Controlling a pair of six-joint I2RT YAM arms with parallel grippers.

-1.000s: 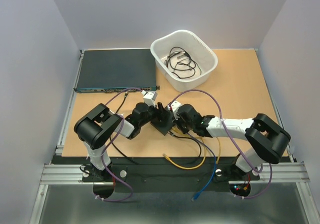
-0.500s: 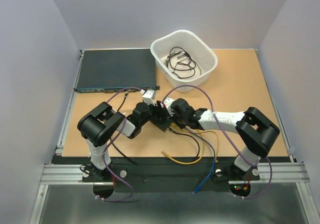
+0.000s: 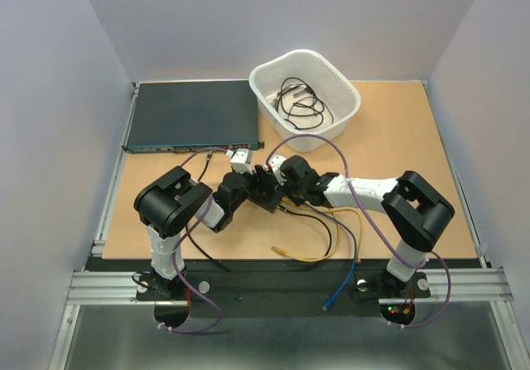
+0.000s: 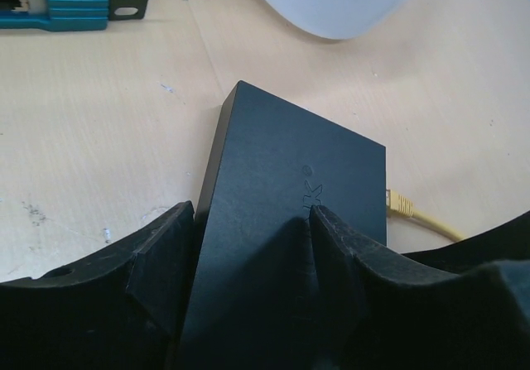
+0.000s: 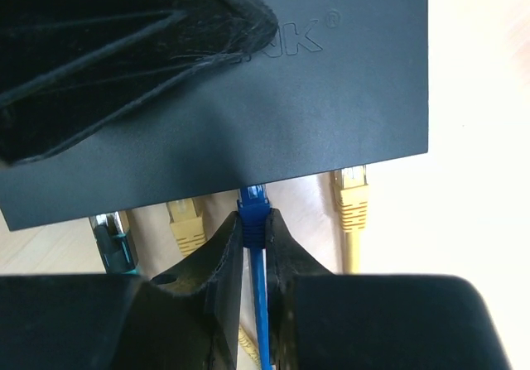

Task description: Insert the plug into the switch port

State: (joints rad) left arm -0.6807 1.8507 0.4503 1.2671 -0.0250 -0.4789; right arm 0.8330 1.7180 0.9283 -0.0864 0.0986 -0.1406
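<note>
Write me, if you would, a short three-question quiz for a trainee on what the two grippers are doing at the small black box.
1. True or false: the left gripper clamps the small flat matte-black box by its two sides.
2. Pick one. The right gripper pinches: A the small blue plastic plug; B a red plug; C nothing.
3. In the right wrist view, how many yellow plastic plugs sit at that box's edge?

Key: 1 true; 2 A; 3 two, one on each side of the blue one.
</note>
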